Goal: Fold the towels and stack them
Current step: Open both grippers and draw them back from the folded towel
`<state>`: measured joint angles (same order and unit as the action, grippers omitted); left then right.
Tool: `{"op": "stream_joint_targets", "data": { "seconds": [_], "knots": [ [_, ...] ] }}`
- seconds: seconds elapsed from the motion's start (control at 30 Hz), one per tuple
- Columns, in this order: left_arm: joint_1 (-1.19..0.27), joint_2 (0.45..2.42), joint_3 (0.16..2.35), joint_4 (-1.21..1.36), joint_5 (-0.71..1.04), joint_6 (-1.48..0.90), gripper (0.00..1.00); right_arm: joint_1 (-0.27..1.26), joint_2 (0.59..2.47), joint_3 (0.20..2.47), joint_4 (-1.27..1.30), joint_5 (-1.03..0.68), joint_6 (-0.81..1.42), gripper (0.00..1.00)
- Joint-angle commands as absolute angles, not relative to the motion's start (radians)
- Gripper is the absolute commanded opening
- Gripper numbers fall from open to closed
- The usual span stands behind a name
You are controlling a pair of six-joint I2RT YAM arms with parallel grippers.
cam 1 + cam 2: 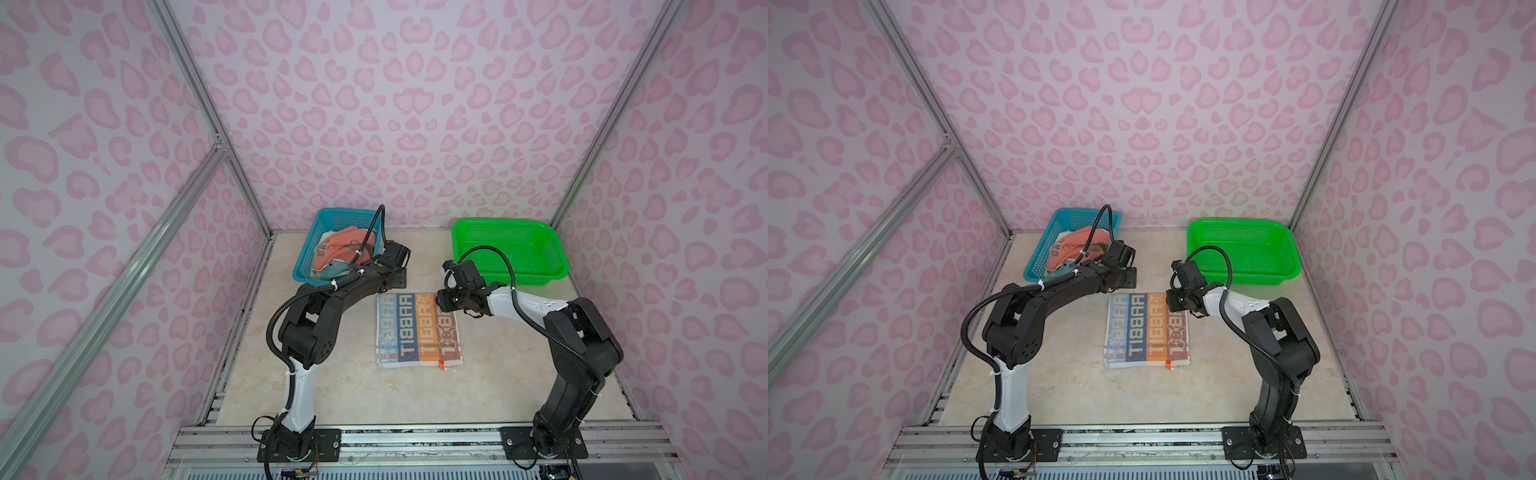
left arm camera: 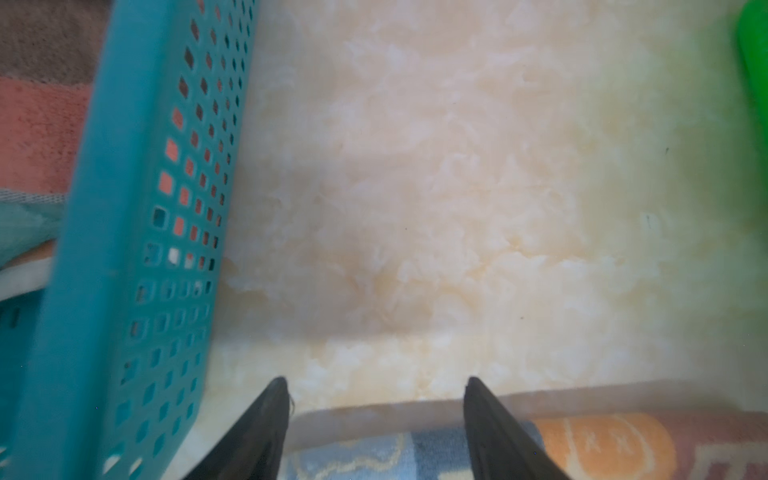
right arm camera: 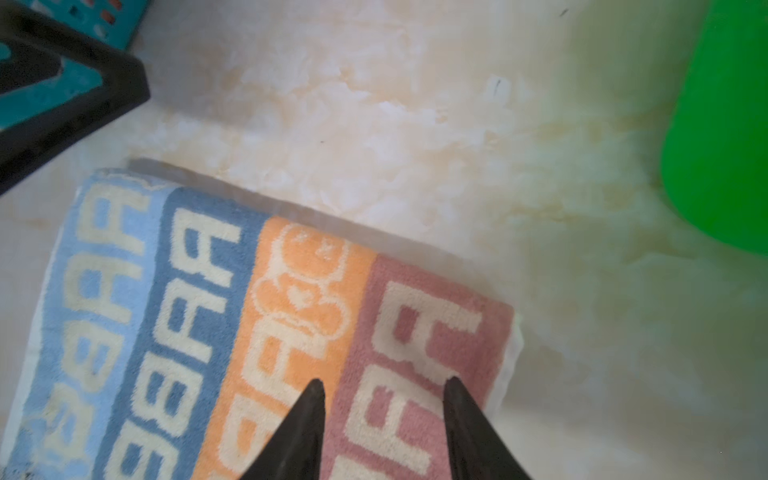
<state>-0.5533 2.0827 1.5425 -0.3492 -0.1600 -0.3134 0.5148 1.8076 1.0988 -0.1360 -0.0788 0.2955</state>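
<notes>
I am holding my left fingers (image 2: 266, 428) apart with nothing between them. They are pointing down at bare table (image 1: 374, 395), just past the far edge of the striped towel (image 1: 415, 332), and the blue basket (image 1: 305, 257) is standing right beside them. Their tips are not touching the table.

I am holding my right fingers (image 3: 299, 428) apart too, less widely, and they are gripping nothing. They are hanging over the striped towel near its far right corner, with the tips above the pink stripe. I cannot tell from here whether they are resting on the cloth or floating just above it.

The striped towel is lying flat in the middle of the table, with its RABBIT stripes running from the near edge toward the far edge. In my right wrist view a second layer is showing under its right edge.

The blue basket is sitting at the far left corner of the table. A coral towel (image 1: 345, 249) is lying crumpled inside it, and a pale blue-green cloth (image 2: 25, 224) is peeking out beneath that one. The green basket (image 1: 511, 280) is sitting at the far right corner, and I am seeing only mesh inside it in both top views.
</notes>
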Motion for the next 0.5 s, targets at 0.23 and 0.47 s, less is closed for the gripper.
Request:
{"op": "stream_joint_targets", "data": {
  "seconds": [0.23,0.47],
  "knots": [
    [-0.474,2.062,1.487,-0.343,-0.146,-0.326,0.68,0.461,1.884,1.174,-0.132,-0.12,0.296,0.48],
    [-0.483,2.055,1.459,-0.385,-0.029,-0.305,0.67,0.456,1.91,1.189,-0.166,-0.107,0.262,0.48]
  ]
}}
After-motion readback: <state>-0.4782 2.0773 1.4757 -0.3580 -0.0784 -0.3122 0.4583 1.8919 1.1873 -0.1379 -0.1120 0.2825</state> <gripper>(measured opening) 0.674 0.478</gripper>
